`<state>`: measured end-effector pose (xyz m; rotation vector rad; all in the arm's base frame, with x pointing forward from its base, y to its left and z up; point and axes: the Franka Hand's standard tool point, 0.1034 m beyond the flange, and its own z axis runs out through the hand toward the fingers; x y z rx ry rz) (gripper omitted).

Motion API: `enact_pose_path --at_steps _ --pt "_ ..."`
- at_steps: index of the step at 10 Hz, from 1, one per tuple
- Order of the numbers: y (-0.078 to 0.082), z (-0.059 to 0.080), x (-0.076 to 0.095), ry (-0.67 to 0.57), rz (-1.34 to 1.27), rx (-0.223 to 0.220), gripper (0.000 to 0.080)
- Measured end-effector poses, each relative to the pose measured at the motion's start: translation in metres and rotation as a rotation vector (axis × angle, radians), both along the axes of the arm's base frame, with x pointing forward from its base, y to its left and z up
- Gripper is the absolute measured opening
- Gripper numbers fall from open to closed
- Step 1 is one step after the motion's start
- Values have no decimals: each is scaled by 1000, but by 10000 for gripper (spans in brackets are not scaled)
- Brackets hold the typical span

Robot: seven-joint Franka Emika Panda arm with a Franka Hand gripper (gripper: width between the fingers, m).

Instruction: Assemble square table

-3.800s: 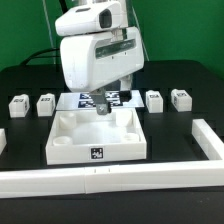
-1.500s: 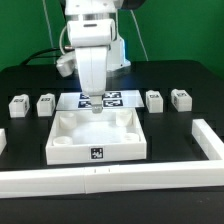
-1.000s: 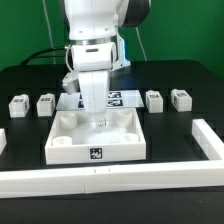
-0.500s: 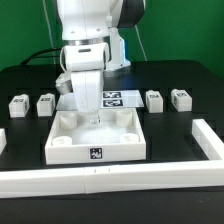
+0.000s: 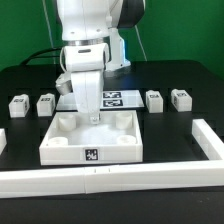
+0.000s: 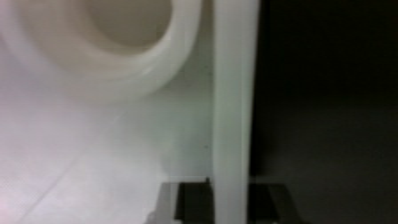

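I see the gripper [image 5: 92,118] pointing straight down onto the middle of the far rim of the square top [image 5: 60,153]. The top sits mid-table, nearer the front edge. The jaws are pressed together on that thin rim [image 6: 228,100], with a round socket [image 6: 125,30] close by. The rim runs side to side across the exterior view, so the whole top stretches from the gripper toward the white wall [image 5: 110,180] at the front edge. I judge any pull should follow that line. Leg blocks [image 5: 46,103] wait well apart, toward both side edges.
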<state>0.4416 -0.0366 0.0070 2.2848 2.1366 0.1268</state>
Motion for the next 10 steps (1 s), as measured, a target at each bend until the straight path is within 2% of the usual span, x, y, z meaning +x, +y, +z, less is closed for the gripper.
enact_pose_path --at_steps 5,7,8,10 --pt "2 0 0 0 -1 1 51" --pt "36 0 18 -15 16 19 51" --pt "53 1 32 -31 21 29 51" --pt "81 0 52 -23 41 40 51"
